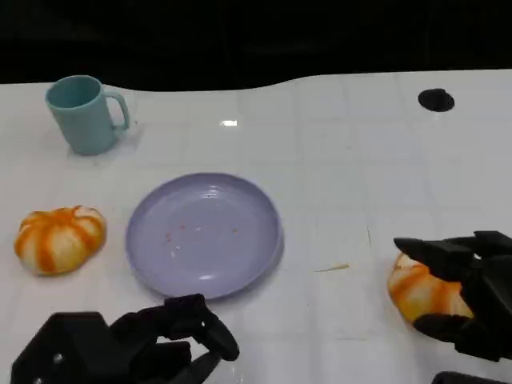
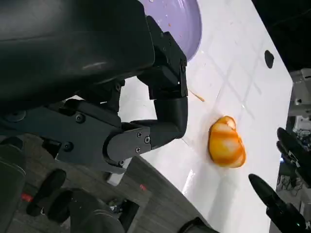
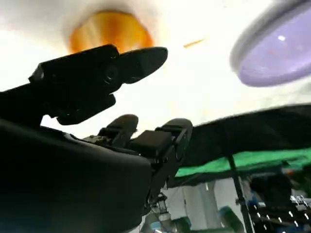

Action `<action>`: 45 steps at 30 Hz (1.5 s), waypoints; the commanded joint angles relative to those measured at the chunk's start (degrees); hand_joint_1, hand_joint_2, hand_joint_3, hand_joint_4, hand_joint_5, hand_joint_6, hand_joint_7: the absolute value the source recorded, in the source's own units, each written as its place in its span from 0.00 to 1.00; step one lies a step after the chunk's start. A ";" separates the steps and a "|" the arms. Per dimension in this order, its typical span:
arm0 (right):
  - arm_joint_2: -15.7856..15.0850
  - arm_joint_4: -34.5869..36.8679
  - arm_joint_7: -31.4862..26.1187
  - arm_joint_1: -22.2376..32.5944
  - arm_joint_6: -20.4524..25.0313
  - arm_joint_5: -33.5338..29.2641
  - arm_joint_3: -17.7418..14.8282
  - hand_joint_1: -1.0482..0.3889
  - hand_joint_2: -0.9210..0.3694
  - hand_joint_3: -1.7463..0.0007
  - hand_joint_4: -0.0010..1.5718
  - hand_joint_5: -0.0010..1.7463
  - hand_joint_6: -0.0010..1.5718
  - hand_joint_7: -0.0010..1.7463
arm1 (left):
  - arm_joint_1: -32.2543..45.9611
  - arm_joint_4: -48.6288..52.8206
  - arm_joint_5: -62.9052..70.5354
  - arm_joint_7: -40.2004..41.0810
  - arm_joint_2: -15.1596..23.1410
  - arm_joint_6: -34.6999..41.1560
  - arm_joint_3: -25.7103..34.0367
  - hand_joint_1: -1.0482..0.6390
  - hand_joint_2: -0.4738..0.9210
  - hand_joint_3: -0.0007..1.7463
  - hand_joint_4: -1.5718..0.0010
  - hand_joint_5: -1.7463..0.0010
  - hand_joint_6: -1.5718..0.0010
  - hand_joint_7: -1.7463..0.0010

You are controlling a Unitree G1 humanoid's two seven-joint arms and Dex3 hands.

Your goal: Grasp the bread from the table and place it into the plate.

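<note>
R hand (image 1: 472, 292) fingers spread above bread (image 1: 420, 292), contact unclear, partly hidden; L hand (image 1: 172, 340) fingers curled, holding nothing.

Plate (image 1: 204, 234) just ahead of left hand (image 1: 128, 344). One bread (image 1: 424, 290) below right hand (image 1: 472, 296) fingers; second bread (image 1: 60, 238) ahead-left of left hand, cup (image 1: 82, 114) farther behind.

right hand (image 1: 468, 292) fingers (image 1: 432, 254) hide part of the bread (image 1: 420, 292).
</note>
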 commanded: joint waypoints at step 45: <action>-1.34 40.24 3.74 -24.84 10.87 -8.64 15.16 0.33 0.00 0.88 0.27 0.09 0.30 0.02 | 0.12 -0.63 1.16 0.10 0.25 -1.10 -0.14 0.40 1.00 0.30 0.60 0.00 0.63 0.16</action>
